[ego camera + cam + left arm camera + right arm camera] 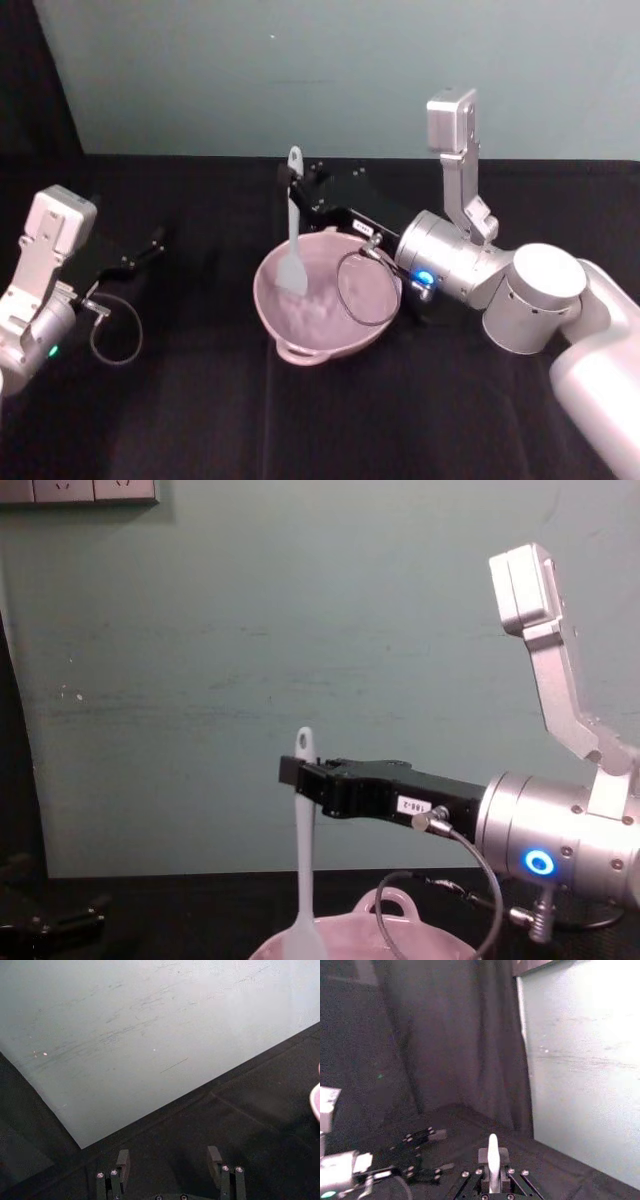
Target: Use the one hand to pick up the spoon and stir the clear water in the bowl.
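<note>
The pale pink bowl [372, 322] sits mid-table, its loop handle toward me, and holds clear water [335, 308] that barely shows. The pale spoon [294, 225] stands nearly upright, blade dipped into the bowl's left side. My right gripper [296, 188] reaches in from the right and is shut on the spoon's upper handle, just below the hole at the tip. In the chest view the right gripper [300, 773] pinches the spoon [303, 850] above the bowl [405, 925]. The right wrist view has the spoon [493, 1144] handle between the fingers. My left gripper [150, 243] rests open at the far left.
A black cloth covers the table [200, 420], and a pale green wall [300, 70] rises behind it. A looped cable [365, 290] from the right wrist hangs over the bowl's right side. In the left wrist view the bowl [316, 1101] edge shows and the left gripper [169, 1162] is open.
</note>
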`<state>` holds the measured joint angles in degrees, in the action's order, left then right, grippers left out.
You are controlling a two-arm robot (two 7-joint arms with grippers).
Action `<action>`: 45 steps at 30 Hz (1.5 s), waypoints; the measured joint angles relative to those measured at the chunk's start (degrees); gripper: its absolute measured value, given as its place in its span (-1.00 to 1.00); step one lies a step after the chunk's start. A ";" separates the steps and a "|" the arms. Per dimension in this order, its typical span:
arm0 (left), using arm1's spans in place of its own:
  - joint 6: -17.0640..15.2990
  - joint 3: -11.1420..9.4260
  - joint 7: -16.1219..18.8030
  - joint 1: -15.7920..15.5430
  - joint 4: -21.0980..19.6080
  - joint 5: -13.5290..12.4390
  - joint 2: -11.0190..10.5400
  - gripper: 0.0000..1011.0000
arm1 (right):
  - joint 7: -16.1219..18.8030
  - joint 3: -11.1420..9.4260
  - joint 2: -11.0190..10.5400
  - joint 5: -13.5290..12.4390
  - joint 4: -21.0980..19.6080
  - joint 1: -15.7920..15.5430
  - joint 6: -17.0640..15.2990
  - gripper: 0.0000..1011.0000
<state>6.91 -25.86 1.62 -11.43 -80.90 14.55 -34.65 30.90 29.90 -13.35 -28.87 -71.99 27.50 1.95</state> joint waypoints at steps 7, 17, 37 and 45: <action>0.00 0.00 0.00 0.00 0.00 0.00 0.00 1.00 | -0.63 -2.30 1.01 -0.84 4.80 1.76 1.71 -0.77; 0.00 0.00 0.00 0.00 0.00 0.00 0.00 1.00 | -3.89 -5.66 -2.15 -0.69 0.97 -0.98 0.55 -0.77; 0.00 0.00 0.00 0.00 0.00 0.00 0.00 1.00 | -5.68 -1.00 -5.84 7.09 -13.90 -7.22 -5.27 -0.77; 0.00 0.00 0.00 0.00 0.00 0.00 0.00 1.00 | -3.80 1.12 -3.29 7.61 -12.18 -5.32 -4.80 -0.77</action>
<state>6.91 -25.86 1.62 -11.43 -80.90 14.55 -34.64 27.10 31.02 -16.64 -21.26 -84.17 22.18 -2.85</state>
